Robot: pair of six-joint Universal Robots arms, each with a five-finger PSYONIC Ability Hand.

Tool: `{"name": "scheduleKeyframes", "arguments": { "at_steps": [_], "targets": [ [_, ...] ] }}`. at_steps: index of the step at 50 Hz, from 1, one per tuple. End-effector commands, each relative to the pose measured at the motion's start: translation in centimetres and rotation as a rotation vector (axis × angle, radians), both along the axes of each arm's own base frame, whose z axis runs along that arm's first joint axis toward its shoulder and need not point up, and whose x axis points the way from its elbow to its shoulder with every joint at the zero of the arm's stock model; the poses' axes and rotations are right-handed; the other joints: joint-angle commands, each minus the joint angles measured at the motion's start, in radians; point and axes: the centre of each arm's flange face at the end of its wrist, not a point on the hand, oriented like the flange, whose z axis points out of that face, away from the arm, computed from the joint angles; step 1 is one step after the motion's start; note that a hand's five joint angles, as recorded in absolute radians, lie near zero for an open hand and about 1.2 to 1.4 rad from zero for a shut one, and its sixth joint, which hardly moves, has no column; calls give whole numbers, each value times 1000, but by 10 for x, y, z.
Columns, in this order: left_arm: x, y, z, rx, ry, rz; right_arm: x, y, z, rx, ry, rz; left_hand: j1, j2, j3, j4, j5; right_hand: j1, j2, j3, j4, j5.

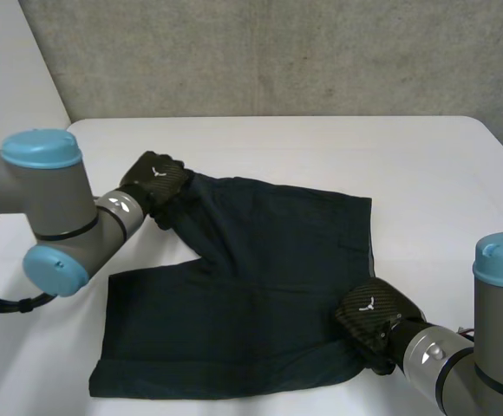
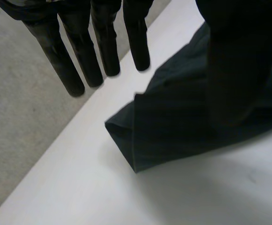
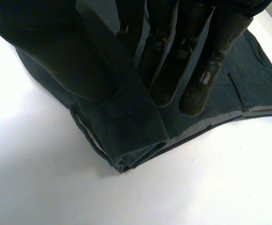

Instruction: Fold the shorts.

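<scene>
Dark navy shorts (image 1: 260, 286) lie spread on the white table (image 1: 338, 147), waistband toward my right arm and legs toward my left. My left hand (image 1: 154, 178) is moving above the table at the hem of the far leg. In the left wrist view its fingers (image 2: 79, 51) hang straight and apart, just off the hem corner (image 2: 140, 140), which is raised off the table; this hand is open. My right hand (image 1: 375, 316) is at the near waistband corner. There its fingers (image 3: 192, 56) press the folded waistband (image 3: 131, 136) against the thumb, shut on the cloth.
The table's back edge runs beyond the far leg hem. A grey wall (image 1: 277, 52) stands behind the table. Bare white tabletop (image 3: 211, 187) lies around the shorts.
</scene>
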Motion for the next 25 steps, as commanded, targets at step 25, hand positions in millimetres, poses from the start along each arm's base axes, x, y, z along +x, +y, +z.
{"name": "scheduleKeyframes", "arguments": {
  "at_steps": [25],
  "targets": [
    [22, 13, -34, 133, -220, 294, -1, -6, 0, -9, -14, -22, 793, 800, 800, 795, 795, 411, 219, 212, 204, 226]
  ]
}}
